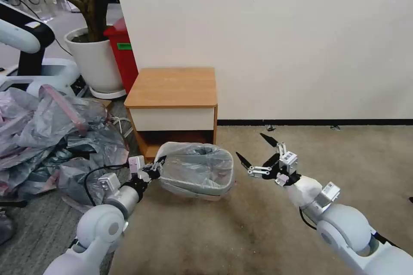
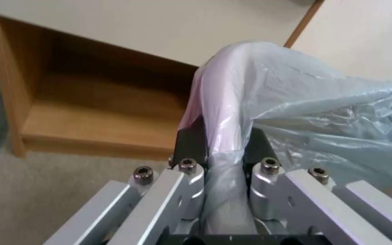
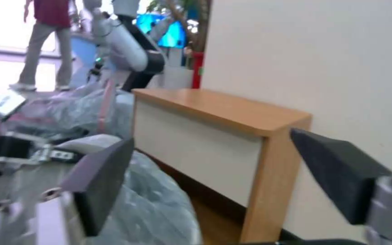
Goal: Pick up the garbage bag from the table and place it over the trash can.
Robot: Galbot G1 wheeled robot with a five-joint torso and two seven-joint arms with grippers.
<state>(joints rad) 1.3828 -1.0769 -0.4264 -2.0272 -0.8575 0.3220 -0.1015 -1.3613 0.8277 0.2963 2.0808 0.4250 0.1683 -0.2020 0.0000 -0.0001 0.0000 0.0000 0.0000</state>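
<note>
The translucent grey garbage bag (image 1: 195, 165) with its pink rim band is draped over the trash can (image 1: 189, 190), which stands on the carpet just in front of the table (image 1: 172, 88). My left gripper (image 1: 155, 167) is at the can's left side, shut on a bunched fold of the bag's rim. In the left wrist view the plastic (image 2: 296, 95) runs up between the black fingers (image 2: 191, 136). My right gripper (image 1: 254, 149) hovers open to the right of the can, a short gap from the bag. In the right wrist view its wide-apart fingers (image 3: 100, 183) frame the table (image 3: 223, 112) and the bag (image 3: 155, 204).
A large heap of grey-pink bags (image 1: 51, 137) lies on the floor to the left. A white plant pot (image 1: 97, 62) and a red bin (image 1: 124, 51) stand behind the table's left side. A wall (image 1: 279, 43) runs behind. Open carpet (image 1: 215, 232) lies in front.
</note>
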